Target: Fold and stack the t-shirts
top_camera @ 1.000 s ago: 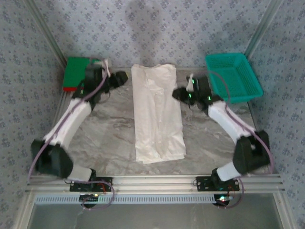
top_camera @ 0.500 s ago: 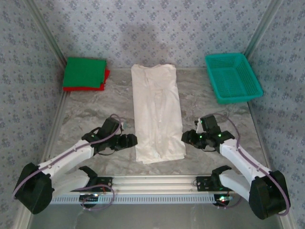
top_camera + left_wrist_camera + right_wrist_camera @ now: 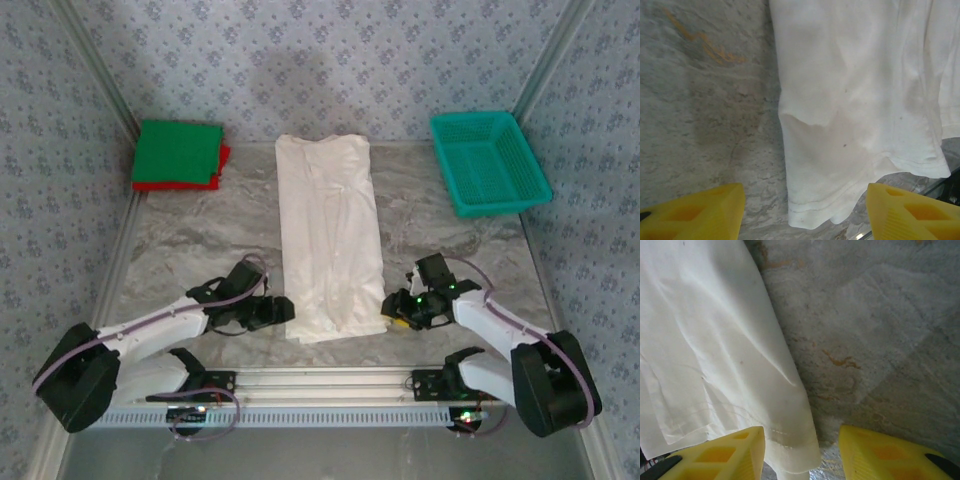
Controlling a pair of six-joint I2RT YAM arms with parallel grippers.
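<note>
green shirt (image 3: pixel 178 152): folded square far left of the off-white shirt (image 3: pixel 330 240), on top of the red shirt (image 3: pixel 150 186); the top view gives this.
left gripper (image 3: pixel 280 310): at the off-white shirt's near-left corner, fingers spread, nothing gripped.
left wrist view: hem stitching and a crease read clearly here, just a blur from above; hem corner lies between the yellow fingers (image 3: pixel 695 215), contact unclear.
off-white shirt: long folded strip, mid-table (image 3: pixel 190 250).
right gripper (image 3: pixel 392 308): at the shirt's near-right corner, fingers apart, holding nothing.
right wrist view: hem corner between the fingers (image 3: pixel 725 455), nearer the right one.
basket (image 3: pixel 490 160): teal, far right of the shirt.
</note>
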